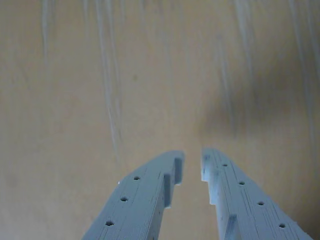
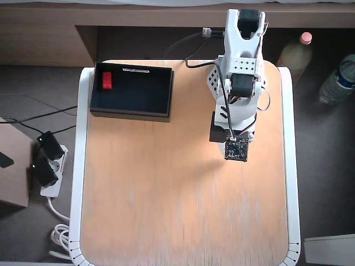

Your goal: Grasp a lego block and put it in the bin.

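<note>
The lego block (image 2: 106, 80) lies inside the bin (image 2: 133, 112), tucked into its far-left corner in the overhead view, so the carrying part of the task looks done. The bin sits at the far-left part of the wooden surface (image 2: 166, 210), its white label strip along the far edge, well apart from the arm.

The gripper (image 1: 193, 161) holds nothing. In the wrist view its jaws stand slightly apart, only a narrow slot between the tips, and through that slot nothing but bare wood shows. No brick is between them or beneath them.

The arm (image 2: 239, 66) is folded back over its own base at the far-right of the surface, with the wrist camera board (image 2: 237, 148) pointing down at the empty wood near the middle-right. That tucked pose reads as a rest position: the arm is clear of the bin, leaving the brick undisturbed. A power strip (image 2: 47, 166) and cables lie on the floor to the left, and bottles (image 2: 338, 80) stand to the far right, all off the surface and out of the way.
</note>
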